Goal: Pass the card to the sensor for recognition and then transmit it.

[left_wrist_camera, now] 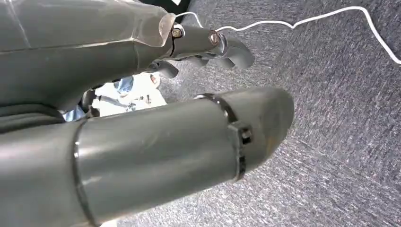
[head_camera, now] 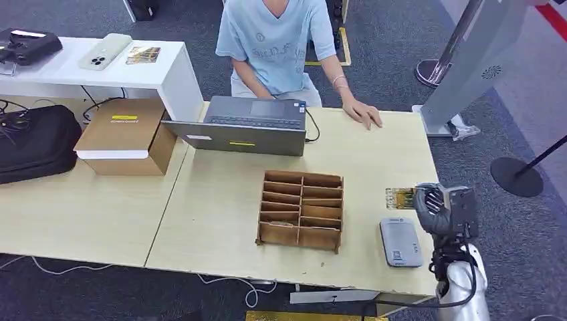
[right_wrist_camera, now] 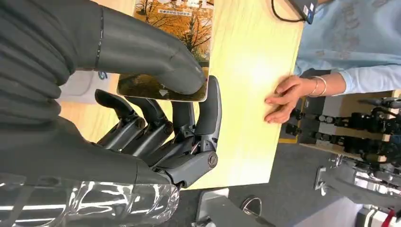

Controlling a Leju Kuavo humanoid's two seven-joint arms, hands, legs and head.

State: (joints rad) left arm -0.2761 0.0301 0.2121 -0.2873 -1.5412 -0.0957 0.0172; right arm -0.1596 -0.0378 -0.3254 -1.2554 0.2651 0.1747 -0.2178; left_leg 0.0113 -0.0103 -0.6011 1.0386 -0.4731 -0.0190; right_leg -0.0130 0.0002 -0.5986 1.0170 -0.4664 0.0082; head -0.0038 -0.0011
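My right hand hovers over the right end of the wooden table and pinches a card with an autumn-tree picture between thumb and fingers. In the right wrist view the card lies flat under the thumb. The grey sensor rests on the table just below and left of this hand. My left hand hangs over grey carpet, holding nothing, its fingers slightly curled and apart.
A wooden divided organiser stands mid-table. A laptop sits at the far edge with a seated person behind it, one hand flat on the table. A cardboard box and black bag lie left.
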